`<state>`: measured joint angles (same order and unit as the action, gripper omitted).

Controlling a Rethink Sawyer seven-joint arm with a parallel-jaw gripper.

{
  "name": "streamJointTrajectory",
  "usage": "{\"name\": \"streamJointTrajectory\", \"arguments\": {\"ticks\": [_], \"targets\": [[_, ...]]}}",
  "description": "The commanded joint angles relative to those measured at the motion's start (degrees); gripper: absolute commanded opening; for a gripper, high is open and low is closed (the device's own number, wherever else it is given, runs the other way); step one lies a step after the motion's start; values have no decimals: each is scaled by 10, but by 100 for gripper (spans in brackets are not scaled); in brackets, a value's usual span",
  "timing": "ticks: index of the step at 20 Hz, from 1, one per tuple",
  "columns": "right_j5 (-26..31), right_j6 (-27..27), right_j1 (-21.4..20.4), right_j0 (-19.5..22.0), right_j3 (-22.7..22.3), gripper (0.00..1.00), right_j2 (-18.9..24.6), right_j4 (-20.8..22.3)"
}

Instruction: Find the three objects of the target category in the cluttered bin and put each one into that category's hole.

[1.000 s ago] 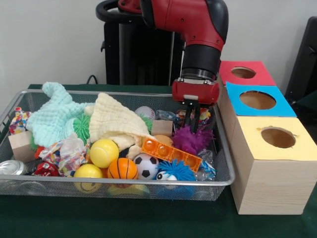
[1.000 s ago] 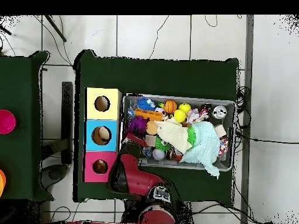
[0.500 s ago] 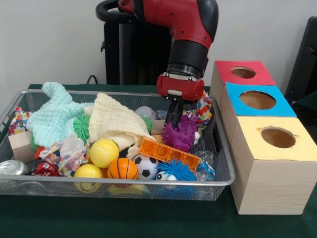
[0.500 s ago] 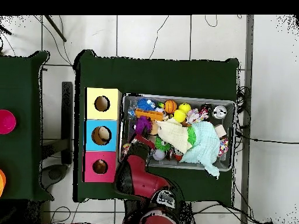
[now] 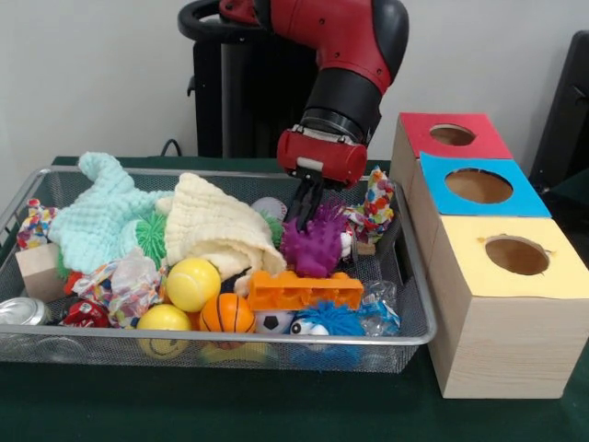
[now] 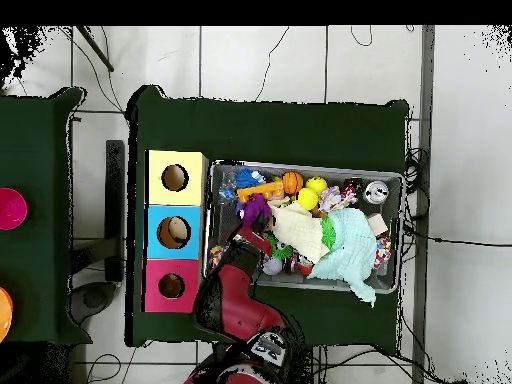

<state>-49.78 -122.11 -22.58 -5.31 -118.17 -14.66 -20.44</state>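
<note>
The wire-mesh bin (image 5: pixel 230 340) holds a heap of toys and cloths. My gripper (image 5: pixel 306 210) hangs over the bin's right half, shut on a purple spiky toy (image 5: pixel 313 247) that is held just above the clutter. In the overhead view the gripper (image 6: pixel 251 229) and the purple toy (image 6: pixel 254 210) are over the bin's (image 6: pixel 300 166) left part. Three wooden boxes with holes stand beside the bin: red top (image 5: pixel 453 135), blue top (image 5: pixel 479 186), yellow top (image 5: pixel 515 256).
Under the toy lies an orange block (image 5: pixel 304 290). Around it are a yellow ball (image 5: pixel 193 284), a small basketball (image 5: pixel 227 313), a blue fuzzy toy (image 5: pixel 327 318), a cream cloth (image 5: pixel 216 226), a mint cloth (image 5: pixel 106 207), a rope toy (image 5: pixel 377 203) and a can (image 5: pixel 23 311).
My gripper closed on the purple toy, lifted it and carried it left in the front view. The orange block shifted and now lies level.
</note>
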Motion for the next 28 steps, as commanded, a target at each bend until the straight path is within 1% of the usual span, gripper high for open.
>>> {"name": "streamJointTrajectory", "arguments": {"ticks": [1,2,5,7,11,17,22,28], "targets": [[-133,-120,27,-18,32,0,-22,-122],[-148,-128,30,-22,27,0,-23,-141],[-169,-143,32,-26,17,0,-26,-161],[-186,-159,34,-31,7,0,-24,-187],[-194,-186,38,-25,-4,0,-14,-207],[-179,-182,36,-20,-6,0,-6,-201],[-150,-179,36,-6,0,0,0,-173],[-133,-168,32,4,4,0,2,-147]]}}
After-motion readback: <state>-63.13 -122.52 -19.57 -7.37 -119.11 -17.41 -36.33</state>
